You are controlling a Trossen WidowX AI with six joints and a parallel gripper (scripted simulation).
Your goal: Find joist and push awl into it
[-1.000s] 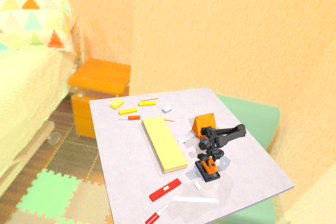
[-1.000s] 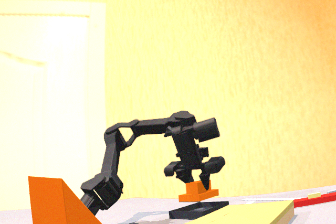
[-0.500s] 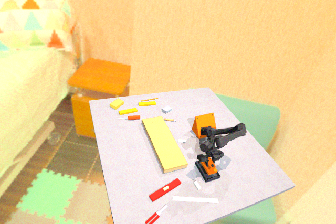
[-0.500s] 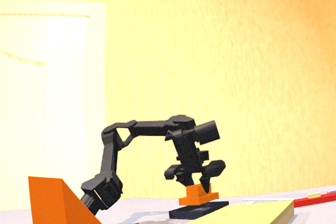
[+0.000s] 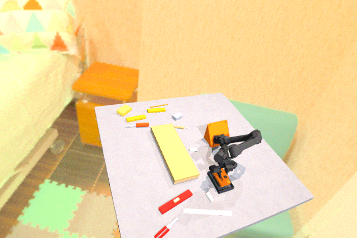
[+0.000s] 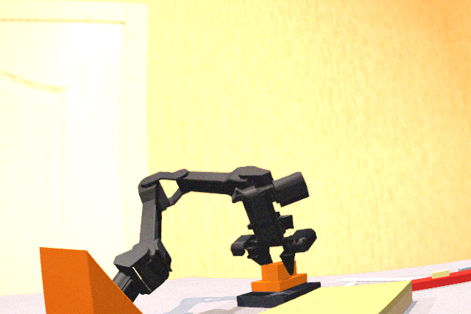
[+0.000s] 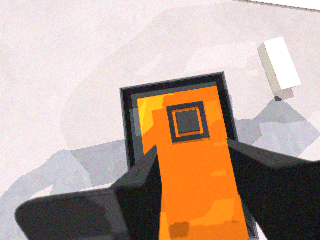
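Observation:
My gripper is shut on the orange stud finder, gripping its raised handle. The stud finder sits low inside the dark tray, filling most of it. The pale yellow floor panel lies flat just left of the tray. A small pale-handled pointed tool, perhaps the awl, lies at the panel's far end. An orange-handled tool lies to its left.
The arm's orange wedge base stands behind the tray. A red level, a white strip, a small white block and a red-handled tool lie near the front. Yellow blocks lie at the back.

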